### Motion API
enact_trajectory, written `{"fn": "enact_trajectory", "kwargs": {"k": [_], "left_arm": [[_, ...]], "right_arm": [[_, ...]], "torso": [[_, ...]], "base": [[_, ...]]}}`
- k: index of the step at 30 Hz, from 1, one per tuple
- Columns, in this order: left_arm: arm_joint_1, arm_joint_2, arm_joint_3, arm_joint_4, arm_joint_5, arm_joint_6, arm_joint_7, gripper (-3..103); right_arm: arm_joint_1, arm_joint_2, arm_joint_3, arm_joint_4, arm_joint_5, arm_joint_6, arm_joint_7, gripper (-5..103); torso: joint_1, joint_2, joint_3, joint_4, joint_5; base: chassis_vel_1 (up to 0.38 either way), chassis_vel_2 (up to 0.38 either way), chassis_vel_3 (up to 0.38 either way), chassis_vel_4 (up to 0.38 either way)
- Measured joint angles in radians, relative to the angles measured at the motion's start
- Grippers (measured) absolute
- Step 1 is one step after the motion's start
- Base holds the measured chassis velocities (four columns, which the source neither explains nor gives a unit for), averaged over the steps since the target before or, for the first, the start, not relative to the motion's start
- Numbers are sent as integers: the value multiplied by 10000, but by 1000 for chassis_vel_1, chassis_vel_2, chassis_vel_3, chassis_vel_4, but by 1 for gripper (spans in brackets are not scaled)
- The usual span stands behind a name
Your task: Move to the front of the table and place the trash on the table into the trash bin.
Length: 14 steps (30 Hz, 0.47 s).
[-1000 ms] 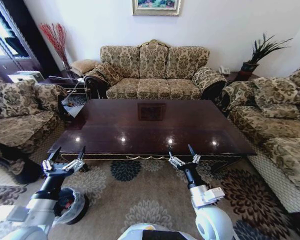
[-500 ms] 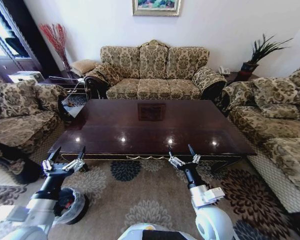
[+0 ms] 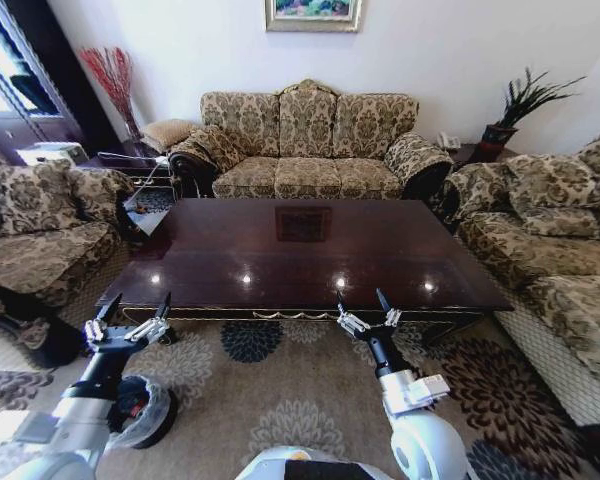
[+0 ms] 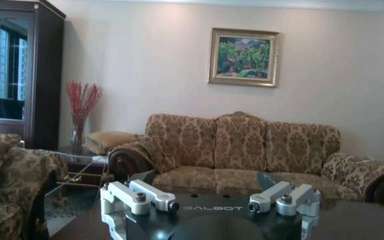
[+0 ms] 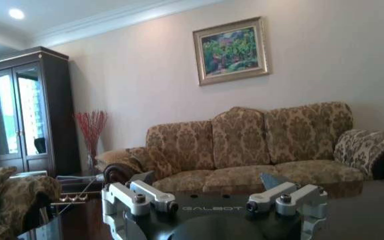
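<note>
The robot stands at the front long edge of the coffee table point(image 3: 310, 250), both arms raised level before it, likely a neutral carrying pose since nothing calls for a reach. The left hand point(image 3: 130, 318) hovers just short of the table's near left corner, fingers spread and grasping nothing; the right hand point(image 3: 368, 310) hovers near the front edge right of the middle, likewise released. The trash bin point(image 3: 145, 412) sits on the patterned carpet point(image 3: 280, 390) below the left arm, round and black, its filmy whitish liner folded over the rim, something red inside. The glossy reddish-brown top mirrors ceiling lights; no trash lies on it.
</note>
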Motion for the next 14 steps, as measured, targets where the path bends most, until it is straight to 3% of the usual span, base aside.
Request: {"fn": "enact_trajectory", "kwargs": {"k": [14], "left_arm": [[0,0,0,0,0,0,0,100]], "right_arm": [[0,0,0,0,0,0,0,100]], "torso": [[0,0,0,0,0]], "base": [[0,0,0,0]]}}
